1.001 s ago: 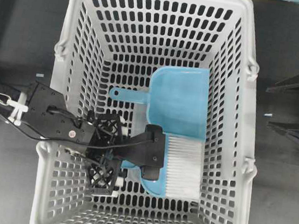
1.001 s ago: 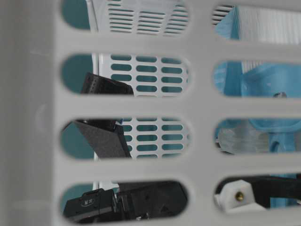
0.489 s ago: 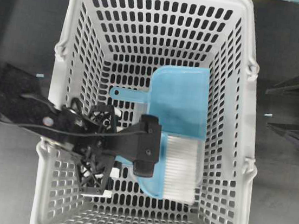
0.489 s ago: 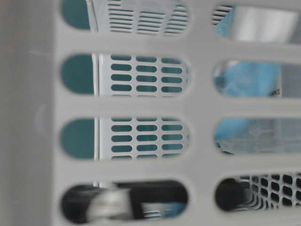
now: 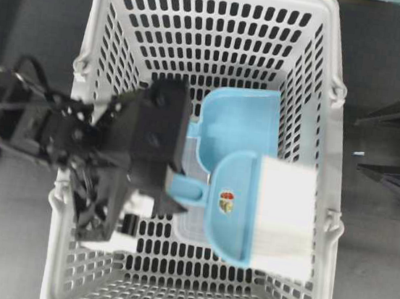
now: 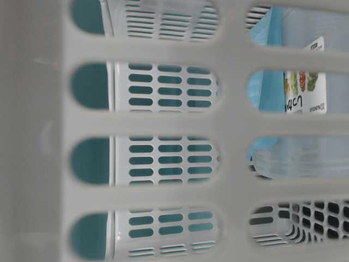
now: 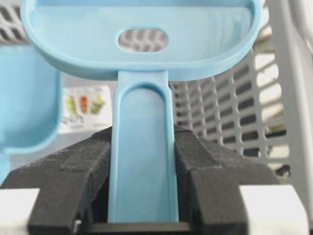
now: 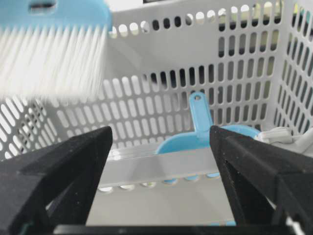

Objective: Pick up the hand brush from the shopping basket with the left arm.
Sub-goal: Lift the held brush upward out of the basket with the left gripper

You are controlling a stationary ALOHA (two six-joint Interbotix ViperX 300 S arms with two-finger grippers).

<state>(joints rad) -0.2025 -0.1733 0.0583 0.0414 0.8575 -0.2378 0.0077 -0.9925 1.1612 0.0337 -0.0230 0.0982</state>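
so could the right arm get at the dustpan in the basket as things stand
Probably yes. The right gripper is open and looks over the basket rim at the dustpan, but the hand brush held by the left gripper hangs above part of it.

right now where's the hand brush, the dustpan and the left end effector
hand brush (image 5: 234, 197), overhead view, on its rounded blue body beside the sticker
dustpan (image 5: 237, 128), overhead view, on the scoop's flat inside
left end effector (image 7: 143, 166), left wrist view, midway between the fingertips, where they clamp the brush handle
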